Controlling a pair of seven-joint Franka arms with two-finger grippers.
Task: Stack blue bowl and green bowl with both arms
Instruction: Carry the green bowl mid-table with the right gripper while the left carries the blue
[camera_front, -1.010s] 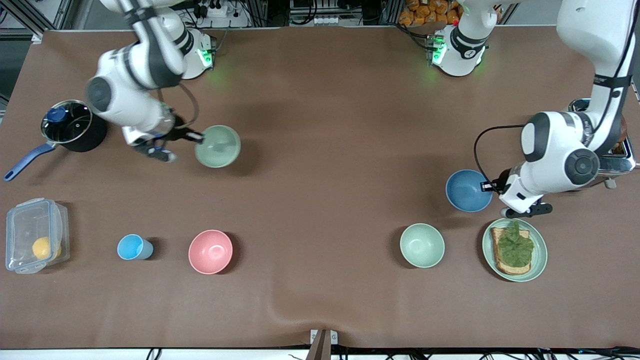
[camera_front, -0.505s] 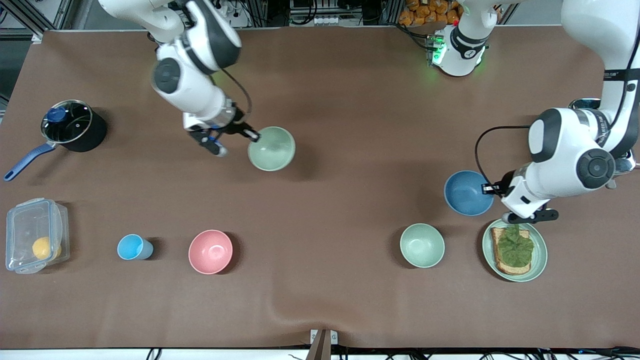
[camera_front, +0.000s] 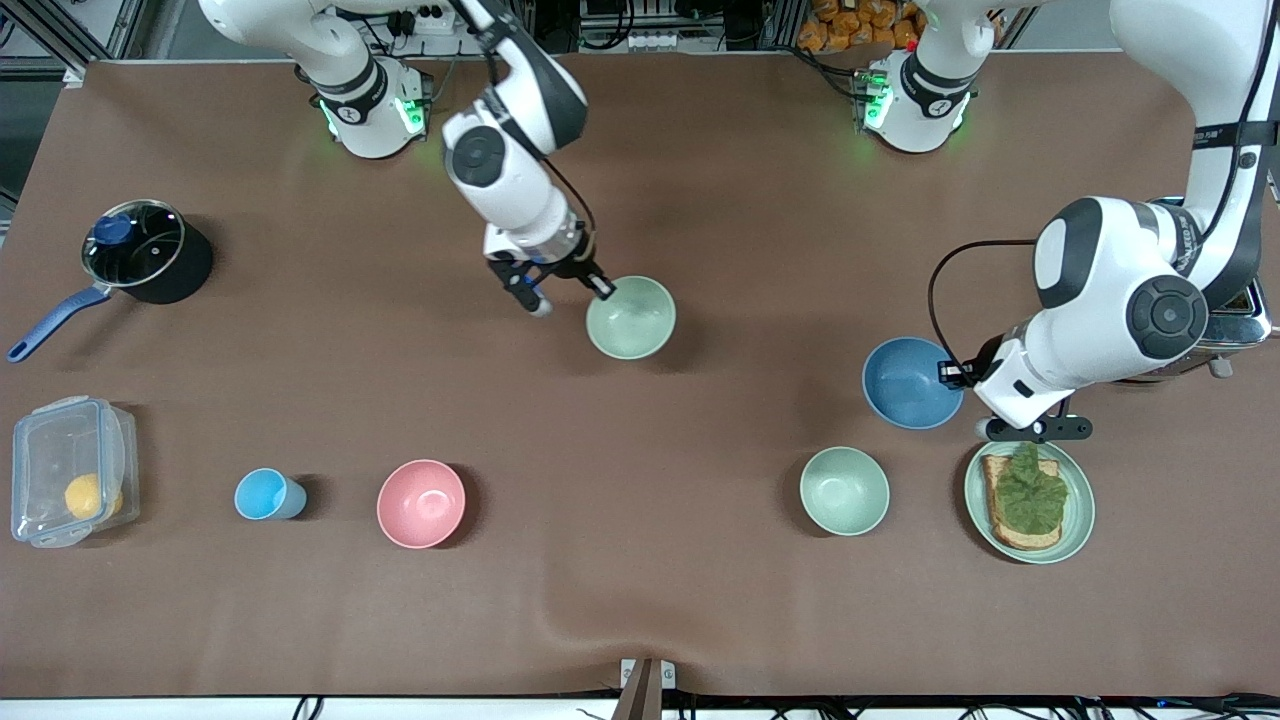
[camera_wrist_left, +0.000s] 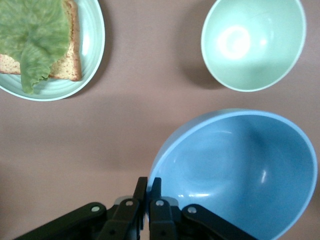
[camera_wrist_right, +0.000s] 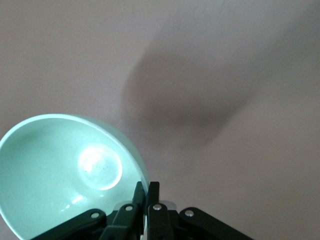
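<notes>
My right gripper (camera_front: 603, 288) is shut on the rim of the pale green bowl (camera_front: 632, 318) and holds it in the air over the middle of the table. The right wrist view shows the gripper (camera_wrist_right: 146, 186) pinching the bowl's edge (camera_wrist_right: 60, 175). My left gripper (camera_front: 950, 373) is shut on the rim of the blue bowl (camera_front: 906, 383) and holds it well above the table, toward the left arm's end. In the left wrist view the gripper (camera_wrist_left: 149, 181) grips the tilted blue bowl (camera_wrist_left: 240, 170).
A mint-green bowl (camera_front: 844, 490) and a mint plate (camera_front: 1082, 510) with toast and lettuce lie nearer the front camera than the blue bowl. A pink bowl (camera_front: 421, 503), a light-blue cup (camera_front: 265, 494), a clear container (camera_front: 70, 470) and a lidded pot (camera_front: 145, 250) stand toward the right arm's end.
My right arm has carried the green bowl from the right arm's end toward the middle of the table. My left gripper has shifted the blue bowl slightly toward the middle.
</notes>
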